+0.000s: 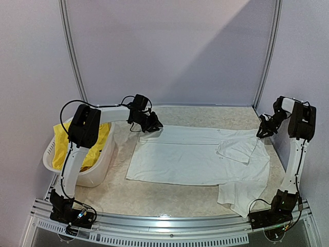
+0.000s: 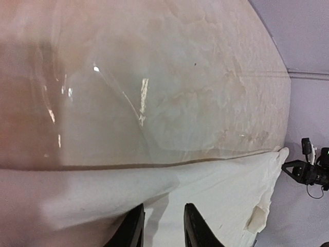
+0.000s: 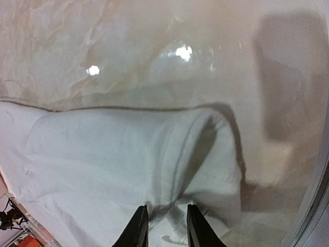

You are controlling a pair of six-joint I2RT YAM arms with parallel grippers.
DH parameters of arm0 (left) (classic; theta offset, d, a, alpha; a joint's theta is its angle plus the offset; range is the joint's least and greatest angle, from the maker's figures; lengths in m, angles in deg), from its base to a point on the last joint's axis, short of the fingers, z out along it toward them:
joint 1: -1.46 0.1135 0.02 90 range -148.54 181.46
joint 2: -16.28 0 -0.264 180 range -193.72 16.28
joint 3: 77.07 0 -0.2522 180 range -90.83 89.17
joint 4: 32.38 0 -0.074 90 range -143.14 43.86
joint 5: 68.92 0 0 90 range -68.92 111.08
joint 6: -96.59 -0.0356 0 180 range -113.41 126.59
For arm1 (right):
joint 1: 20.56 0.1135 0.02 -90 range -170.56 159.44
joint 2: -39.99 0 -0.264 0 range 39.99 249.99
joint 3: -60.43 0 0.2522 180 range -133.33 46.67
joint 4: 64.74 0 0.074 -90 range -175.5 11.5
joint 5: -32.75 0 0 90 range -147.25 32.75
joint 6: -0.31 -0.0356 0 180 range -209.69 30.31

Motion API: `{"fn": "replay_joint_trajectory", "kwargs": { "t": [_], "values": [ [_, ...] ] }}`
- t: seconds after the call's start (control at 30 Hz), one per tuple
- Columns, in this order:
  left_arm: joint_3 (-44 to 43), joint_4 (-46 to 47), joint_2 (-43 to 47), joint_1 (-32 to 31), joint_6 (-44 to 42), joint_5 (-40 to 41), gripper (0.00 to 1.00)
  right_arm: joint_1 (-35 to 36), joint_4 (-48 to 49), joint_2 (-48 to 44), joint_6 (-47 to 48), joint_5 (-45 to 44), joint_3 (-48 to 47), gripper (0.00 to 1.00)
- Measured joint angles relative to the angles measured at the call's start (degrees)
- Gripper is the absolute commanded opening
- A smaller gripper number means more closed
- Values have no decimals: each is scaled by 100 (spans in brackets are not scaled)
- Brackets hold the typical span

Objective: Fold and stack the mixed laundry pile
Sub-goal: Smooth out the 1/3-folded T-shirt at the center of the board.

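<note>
A white T-shirt (image 1: 195, 159) lies spread flat on the table, with its far edge folded over into a narrow strip. My left gripper (image 1: 154, 125) is at the strip's far left end. In the left wrist view the jaws (image 2: 164, 211) stand apart over the white cloth (image 2: 226, 195). My right gripper (image 1: 263, 133) is at the far right end, by the folded sleeve. Its jaws (image 3: 165, 211) stand apart, with puckered cloth (image 3: 103, 154) between the tips. Bright yellow shorts (image 1: 64, 139) lie in the basket. No navy or pink piece is in view.
A white slotted basket (image 1: 97, 175) stands at the table's left edge beside the left arm. A shirt sleeve (image 1: 236, 198) hangs toward the near right edge. Grey walls and a metal frame close the back and sides.
</note>
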Motion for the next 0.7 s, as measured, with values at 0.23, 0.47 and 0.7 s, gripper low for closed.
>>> {"fn": "replay_joint_trajectory", "kwargs": {
  "t": [0.23,0.47,0.7],
  "values": [
    [-57,-160,122,-61,-304,164,27,35,103,-1093,35,452,400,20],
    [-455,-98,114,-103,-398,-42,27,120,341,-726,-68,841,-380,15],
    [-874,-68,-212,-109,-350,-247,26,114,409,457,-140,767,-452,14]
  ]
}}
